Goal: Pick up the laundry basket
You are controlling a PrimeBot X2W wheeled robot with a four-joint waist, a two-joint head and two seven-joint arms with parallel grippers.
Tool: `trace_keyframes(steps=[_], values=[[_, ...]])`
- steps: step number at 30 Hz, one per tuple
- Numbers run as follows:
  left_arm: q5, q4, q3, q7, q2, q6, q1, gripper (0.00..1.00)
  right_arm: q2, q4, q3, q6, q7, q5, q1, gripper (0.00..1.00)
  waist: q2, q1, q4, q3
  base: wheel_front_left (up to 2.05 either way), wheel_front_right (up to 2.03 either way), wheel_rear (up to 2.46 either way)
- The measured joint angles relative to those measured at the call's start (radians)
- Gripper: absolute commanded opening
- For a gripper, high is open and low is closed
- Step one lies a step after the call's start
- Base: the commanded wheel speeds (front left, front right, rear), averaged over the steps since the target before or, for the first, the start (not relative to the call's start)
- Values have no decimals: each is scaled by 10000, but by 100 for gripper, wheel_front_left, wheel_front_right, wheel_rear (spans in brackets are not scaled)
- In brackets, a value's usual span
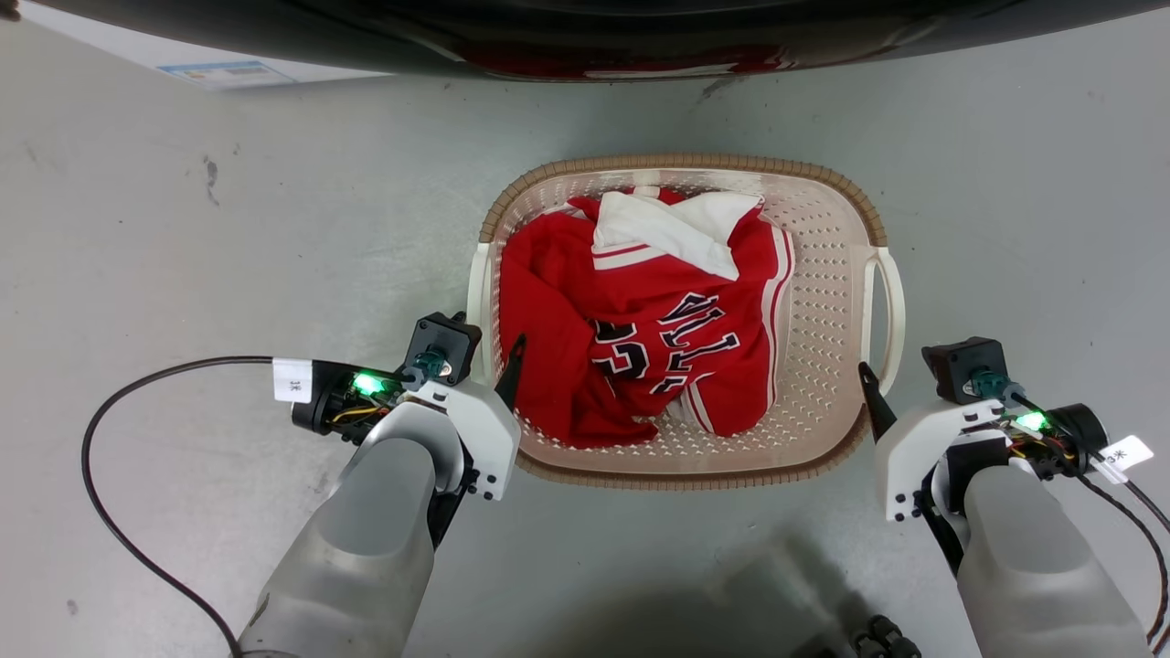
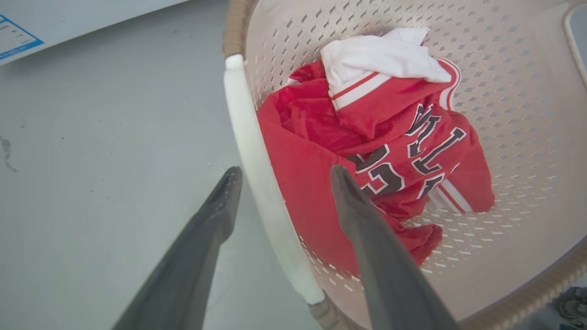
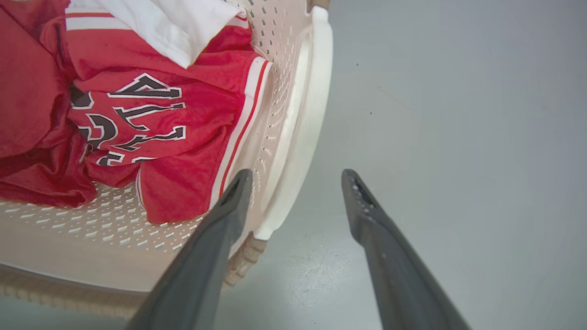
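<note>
There is one basket in the middle of the head view. It has two white loops, a left handle and a right handle. Two pieces of cloth lie in it: one red jersey and one white piece toward the upper end. There are two grippers, the left gripper and the right gripper, each with two dark fingers, four in all. Two green lights glow, one at lower left and one at lower right.
</note>
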Motion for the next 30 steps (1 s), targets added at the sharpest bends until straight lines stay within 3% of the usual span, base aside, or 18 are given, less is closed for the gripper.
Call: trace_keyframes(steps=[9,10,11,30], values=[[-4,-13,-82,0,15,19,-142,100,6,685,648,0,0,802,-305,100,0,0,9,287,0,0,0],[-10,-25,-98,0,19,-2,-156,0,17,719,713,0,-2,878,-317,30,0,0,-1,295,0,0,0],[-12,-23,-115,0,27,-10,-166,0,19,732,773,0,-2,943,-349,0,0,0,-14,296,0,0,0],[-449,573,-278,2,31,-180,91,0,8,1419,1024,-4,2,1097,-275,0,0,-1,6,-920,0,0,0]])
